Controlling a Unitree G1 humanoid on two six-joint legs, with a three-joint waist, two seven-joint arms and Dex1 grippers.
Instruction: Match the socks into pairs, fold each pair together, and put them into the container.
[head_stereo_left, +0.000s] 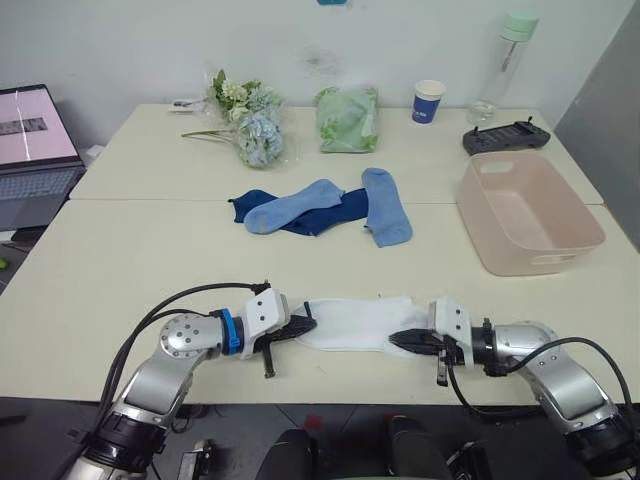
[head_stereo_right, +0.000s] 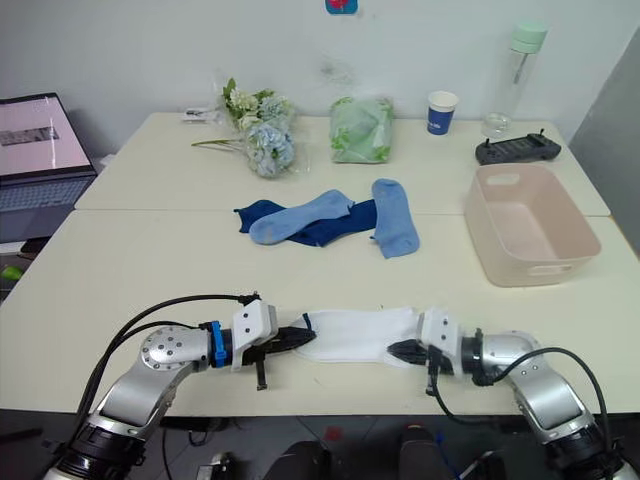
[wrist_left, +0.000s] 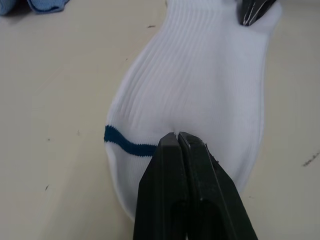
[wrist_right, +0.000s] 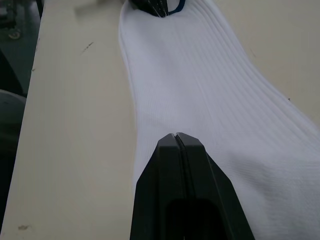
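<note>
From the head camera, the white socks (head_stereo_left: 358, 322) lie flat near the front edge of the table (head_stereo_left: 120, 260), stretched between the two arms. The left gripper (head_stereo_left: 300, 326) pinches one end and the right gripper (head_stereo_left: 404, 340) pinches the other. Further back, the light blue socks (head_stereo_left: 330, 208) sprawl over the dark navy socks (head_stereo_left: 300, 213), and the container (head_stereo_left: 527, 210) stands empty, well apart on the right.

In the left wrist view, the fingers (wrist_left: 187, 195) are pressed together on the toe end, beside a blue stripe (wrist_left: 127, 145). The ribbed knit looks soft, light and limp; it will sag and stretch, so grips at the ends suit it.

In the right wrist view, the fingers (wrist_right: 180, 190) are likewise closed on the fabric. Whether one sock or two stacked layers are caught is hard to tell here; probably both.
</note>
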